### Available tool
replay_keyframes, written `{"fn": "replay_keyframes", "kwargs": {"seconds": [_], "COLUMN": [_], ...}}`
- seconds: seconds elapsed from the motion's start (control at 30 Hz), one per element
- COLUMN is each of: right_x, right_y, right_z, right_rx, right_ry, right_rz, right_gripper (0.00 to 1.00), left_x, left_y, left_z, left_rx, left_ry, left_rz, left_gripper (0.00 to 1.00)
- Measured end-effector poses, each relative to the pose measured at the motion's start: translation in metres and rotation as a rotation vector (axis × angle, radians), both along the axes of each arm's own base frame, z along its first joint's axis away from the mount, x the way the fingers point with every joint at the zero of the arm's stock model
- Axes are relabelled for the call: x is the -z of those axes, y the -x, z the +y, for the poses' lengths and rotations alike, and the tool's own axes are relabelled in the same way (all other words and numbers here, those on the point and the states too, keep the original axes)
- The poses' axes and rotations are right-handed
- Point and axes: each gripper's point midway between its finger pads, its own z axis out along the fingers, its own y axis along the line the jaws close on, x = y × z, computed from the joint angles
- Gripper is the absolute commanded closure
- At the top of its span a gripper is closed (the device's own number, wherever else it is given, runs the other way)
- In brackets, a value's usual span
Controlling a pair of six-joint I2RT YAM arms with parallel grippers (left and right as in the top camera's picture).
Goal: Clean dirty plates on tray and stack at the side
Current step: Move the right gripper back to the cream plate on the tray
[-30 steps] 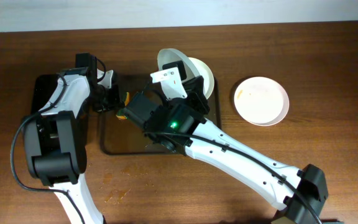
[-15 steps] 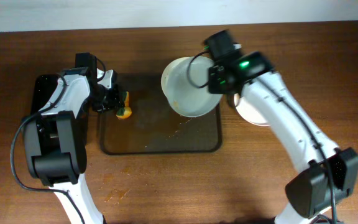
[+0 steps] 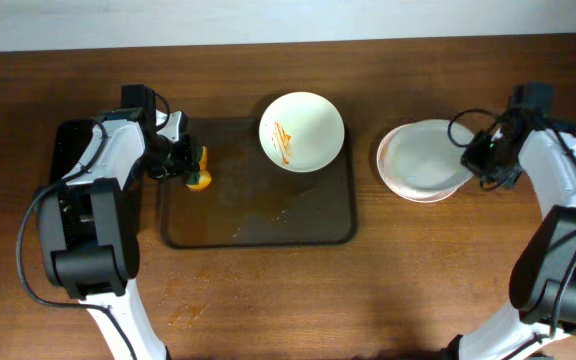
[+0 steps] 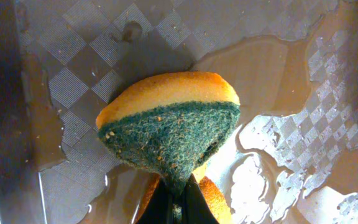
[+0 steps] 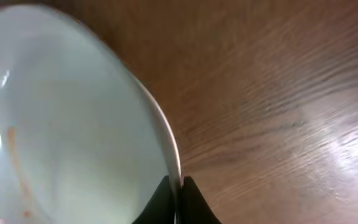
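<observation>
At right of tray (image 3: pixel 258 235), my right pincer (image 3: pixel 471 155) pinches rim of held plate (image 3: pixel 423 158) over lower plate (image 3: pixel 418 196) on table (image 3: pixel 418 270). Lower flat, centred, then release. Left pincer (image 3: pixel 183 168) clamps sponge (image 4: pixel 169 124). Streaked plate (image 3: pixel 301 131) sits on tray, far side.

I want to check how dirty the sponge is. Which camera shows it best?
The left wrist view: the sponge is mid-frame, pinched in the left gripper, its green scouring face flecked with crumbs. Overhead shows only a small orange bit of it, too small to judge. The right wrist view does not show it.
</observation>
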Motion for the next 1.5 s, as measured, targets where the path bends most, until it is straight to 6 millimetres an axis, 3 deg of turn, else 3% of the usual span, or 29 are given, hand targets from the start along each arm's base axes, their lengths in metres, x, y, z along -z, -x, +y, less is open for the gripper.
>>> {"fn": "replay_keyframes", "kwargs": {"seconds": [0.1, 0.23, 0.33, 0.37, 0.43, 0.5, 0.57, 0.7, 0.77, 0.83, 0.93, 1.27, 1.4, 1.5], "right_x": [0.019, 0.008, -0.058, -0.083, -0.110, -0.102, -0.072, 0.001, 0.018, 0.021, 0.022, 0.038, 0.042, 0.040], "right_y": [0.003, 0.002, -0.042, -0.062, -0.082, -0.086, -0.085, -0.083, -0.081, -0.081, -0.079, -0.061, -0.027, 0.016], "right_z": [0.018, 0.055, 0.090, 0.112, 0.170, 0.221, 0.251, 0.261, 0.259, 0.258, 0.260, 0.280, 0.301, 0.347], "right_rx": [-0.035, -0.135, -0.257, -0.310, -0.382, -0.382, -0.359, -0.276, -0.252, -0.235, -0.229, -0.242, -0.303, -0.449], "right_ry": [-0.054, -0.157, -0.154, -0.142, -0.138, -0.138, -0.130, -0.101, -0.095, -0.098, -0.111, -0.150, -0.201, -0.208], "right_rz": [-0.007, 0.003, -0.121, -0.201, -0.305, -0.311, -0.256, -0.117, -0.081, -0.074, -0.065, 0.014, 0.127, 0.215], "right_gripper": [0.53, 0.50, 0.50, 0.50, 0.52, 0.53, 0.54, 0.59, 0.71, 0.85, 0.92, 0.92, 0.92, 0.92], "left_x": [0.000, 0.000, 0.000, 0.000, 0.000, 0.000, 0.000, 0.000, 0.000, 0.000, 0.000, 0.000, 0.000, 0.000], "left_y": [0.000, 0.000, 0.000, -0.001, 0.000, 0.000, -0.001, 0.000, 0.000, 0.000, 0.000, 0.000, 0.000, 0.000], "left_z": [0.000, 0.001, 0.001, 0.001, 0.001, 0.001, 0.001, 0.001, 0.001, 0.001, 0.001, 0.001, 0.001, 0.001], "left_rx": [0.000, -0.001, 0.000, -0.001, -0.001, 0.000, 0.000, -0.001, 0.000, 0.000, -0.001, -0.001, 0.000, 0.000], "left_ry": [-0.002, -0.003, -0.004, -0.004, -0.004, -0.004, -0.004, -0.004, -0.004, -0.004, -0.004, -0.004, -0.004, -0.004], "left_rz": [-0.001, 0.000, -0.001, -0.002, -0.001, -0.001, -0.002, -0.001, -0.001, -0.001, -0.001, -0.001, -0.001, -0.001], "left_gripper": [0.99, 0.99, 0.99, 0.99, 0.99, 0.99, 0.99, 0.99, 0.99, 0.99, 0.99, 0.99, 0.99, 0.99]}}
